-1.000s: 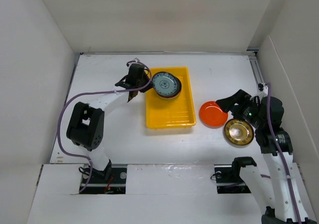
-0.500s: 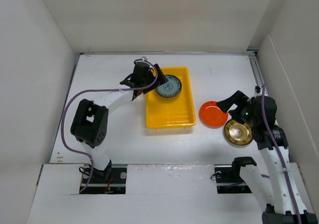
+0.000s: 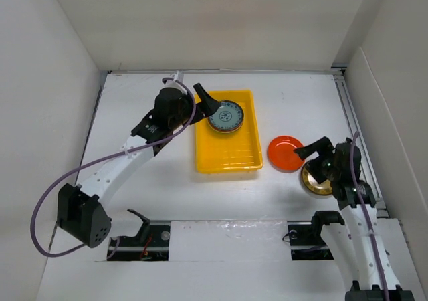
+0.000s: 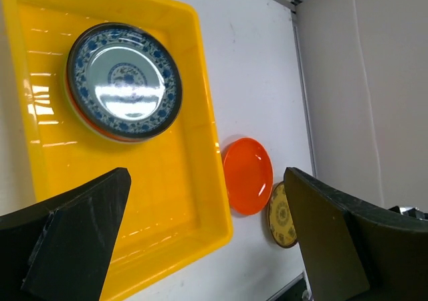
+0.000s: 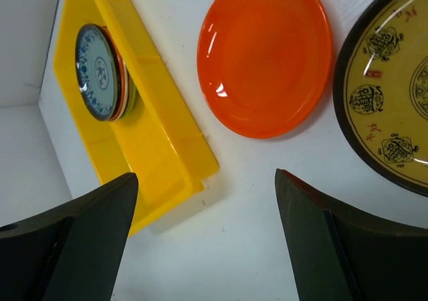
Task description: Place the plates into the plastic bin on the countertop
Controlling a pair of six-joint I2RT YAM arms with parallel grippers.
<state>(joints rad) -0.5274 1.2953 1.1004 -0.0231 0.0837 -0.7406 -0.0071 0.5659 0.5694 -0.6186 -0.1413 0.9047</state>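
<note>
Nearness to the right arm is what the coming move is judged to turn on. Two plates are seen outside the yellow bin: an orange plate lying flat on the white worktop just beside the bin's right rim, and a gold patterned plate just beside the orange one, on the side away from the bin.

The right fingers are spread wide with nothing between them. They are held over the worktop beside these two plates. In the right wrist view the orange plate lies straight ahead of the gap, with the gold plate off toward the right-hand finger. Being round, neither plate offers a long axis to be lined up with, so only the rim nearest the fingers needs to be chosen.

The left fingers are likewise parted and empty, held above the bin's left rim, well apart from both loose plates. Inside the bin, at its far end, a blue patterned plate is seen resting on a small stack, an orange edge showing beneath it.

The orange plate is therefore judged best taken by the right arm and carried leftward over the near rim.
</note>
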